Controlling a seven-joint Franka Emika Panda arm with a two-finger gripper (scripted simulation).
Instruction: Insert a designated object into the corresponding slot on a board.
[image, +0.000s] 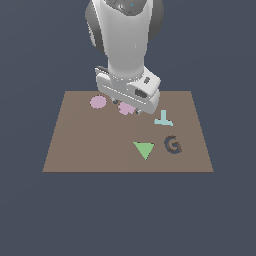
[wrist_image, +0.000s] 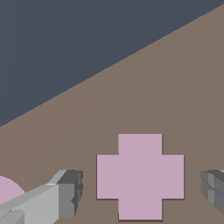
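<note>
The lilac-pink piece (image: 126, 108) lies flat on the brown board (image: 80, 145), near its far edge. In the wrist view it shows as a stepped, cross-like shape (wrist_image: 140, 175). My gripper (image: 127, 104) is low over it and open. In the wrist view the gripper (wrist_image: 141, 192) has one grey finger (wrist_image: 68, 194) on each side of the piece, with a gap to it on both sides. The dark lobed slot does not show in either view; the arm may hide it.
A smooth round pink disc (image: 98, 102) lies beside the piece and shows at the wrist view's edge (wrist_image: 6, 192). A light blue T (image: 163, 120), a green triangle (image: 144, 149) and a dark G-shaped cut-out (image: 173, 145) are on the board's nearer right part.
</note>
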